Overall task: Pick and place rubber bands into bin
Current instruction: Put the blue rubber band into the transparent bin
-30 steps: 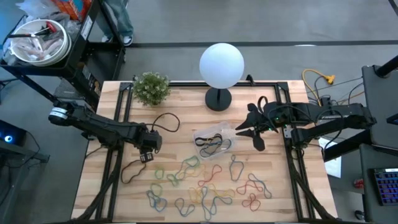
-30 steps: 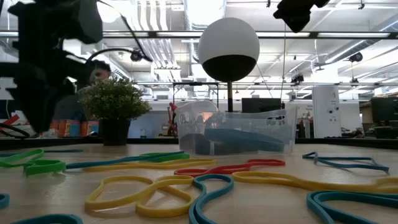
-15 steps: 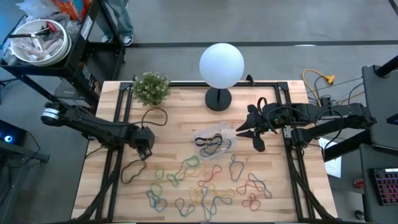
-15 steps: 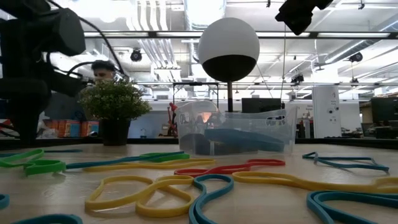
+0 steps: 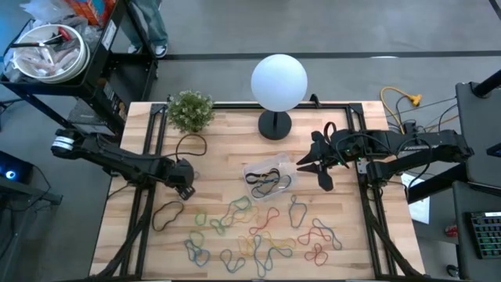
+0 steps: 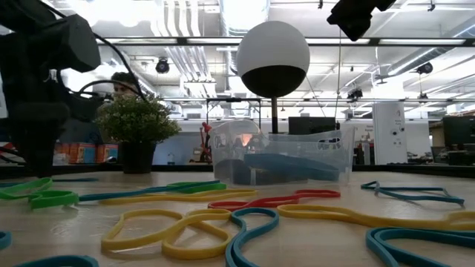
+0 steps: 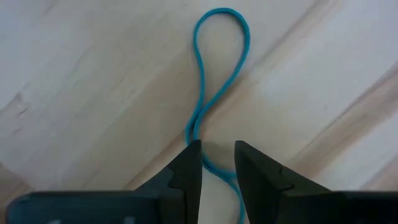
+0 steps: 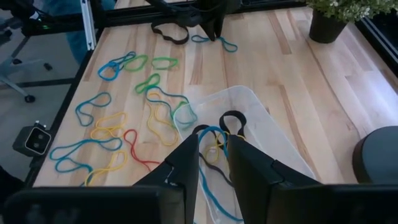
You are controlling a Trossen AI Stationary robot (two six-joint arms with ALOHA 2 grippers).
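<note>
Light wood-plank table (image 5: 227, 133) framed by black rails. Bin (image 5: 269, 177) at table centre, several rubber bands inside. Loose rubber bands (image 5: 258, 235) scattered between bin and near edge.

Left gripper (image 7: 217, 163) low over left half, fingers narrowly apart astride blue band (image 7: 208, 74), nothing clamped. Right gripper (image 5: 315, 168) raised just right of bin, jaws narrowly parted, empty.

White globe lamp (image 5: 279, 82) and small potted plant (image 5: 191, 110) at far edge. Open-plan room with pipework ceiling behind; person (image 6: 122, 85) behind plant.
</note>
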